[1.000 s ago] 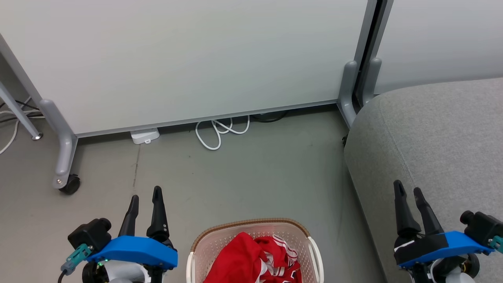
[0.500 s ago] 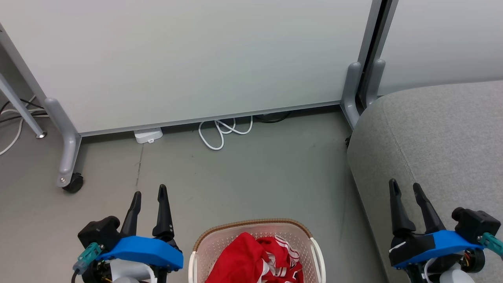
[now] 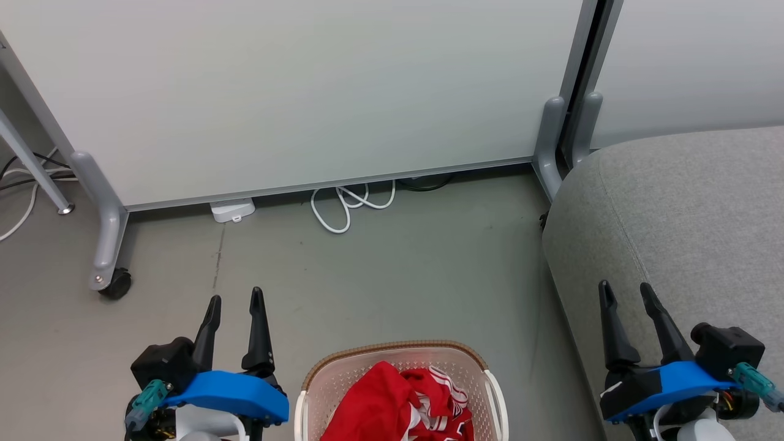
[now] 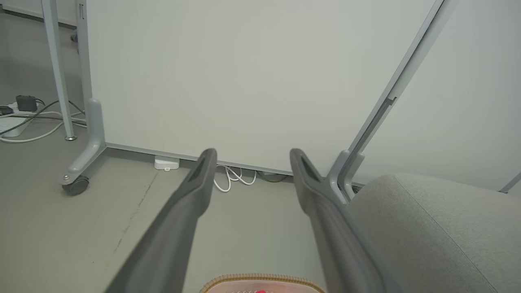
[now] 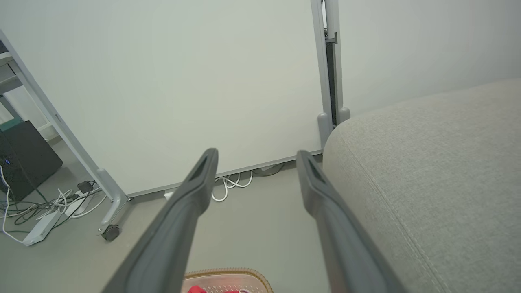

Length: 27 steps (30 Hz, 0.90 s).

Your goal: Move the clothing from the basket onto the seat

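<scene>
- One bundle of red clothing (image 3: 376, 401) with white stripes lies crumpled inside the basket (image 3: 392, 348), at the bottom middle of the head view.
- The basket stands on the grey floor (image 3: 398, 275), left of the seat (image 3: 686, 214), a strip of floor between them.
- The left gripper (image 3: 235, 294) hovers left of the basket, jaws spread, empty.
- The right gripper (image 3: 625, 285) hovers over the seat's edge, jaws likewise parted.
- Beyond, a white cable (image 3: 334, 220) coils below a pale partition (image 3: 306, 92).

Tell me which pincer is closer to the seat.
The right pincer: in the head view it sits at the edge of the grey seat, while the left pincer is over floor beyond the basket.
</scene>
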{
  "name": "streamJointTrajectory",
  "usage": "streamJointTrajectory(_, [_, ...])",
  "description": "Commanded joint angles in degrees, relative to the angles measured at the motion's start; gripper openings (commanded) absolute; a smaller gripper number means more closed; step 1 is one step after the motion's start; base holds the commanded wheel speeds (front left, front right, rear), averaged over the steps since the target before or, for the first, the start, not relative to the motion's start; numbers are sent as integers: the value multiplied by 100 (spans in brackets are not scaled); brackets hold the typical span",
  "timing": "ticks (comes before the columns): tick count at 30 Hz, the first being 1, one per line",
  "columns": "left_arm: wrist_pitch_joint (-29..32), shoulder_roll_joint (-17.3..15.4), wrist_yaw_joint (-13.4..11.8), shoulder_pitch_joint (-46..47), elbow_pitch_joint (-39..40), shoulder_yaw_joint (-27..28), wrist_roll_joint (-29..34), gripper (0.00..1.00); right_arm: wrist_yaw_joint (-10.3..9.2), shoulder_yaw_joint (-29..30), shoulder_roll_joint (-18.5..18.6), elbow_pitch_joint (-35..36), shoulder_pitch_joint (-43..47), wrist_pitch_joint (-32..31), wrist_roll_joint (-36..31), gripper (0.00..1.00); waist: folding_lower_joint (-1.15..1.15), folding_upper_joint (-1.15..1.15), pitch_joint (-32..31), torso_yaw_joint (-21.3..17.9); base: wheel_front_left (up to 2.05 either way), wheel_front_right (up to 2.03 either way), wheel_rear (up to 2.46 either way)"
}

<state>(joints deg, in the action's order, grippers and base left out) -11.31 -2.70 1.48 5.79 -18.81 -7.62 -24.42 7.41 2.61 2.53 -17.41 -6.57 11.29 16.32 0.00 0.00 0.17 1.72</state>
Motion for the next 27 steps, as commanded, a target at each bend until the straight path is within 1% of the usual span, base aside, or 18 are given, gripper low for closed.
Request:
streamJointTrajectory(1, [-57, -18, -16, 91, 15, 10, 86, 100, 11, -6, 43, 4, -105, 60, -142, 100, 0, 0, 5, 0, 0, 0, 0])
streamJointTrajectory(27, [-351, -28, -90, 141, -128, -149, 862, 100, 9, -92, 48, -70, -159, 354, -1224, 100, 0, 0, 56, 39, 0, 0, 0])
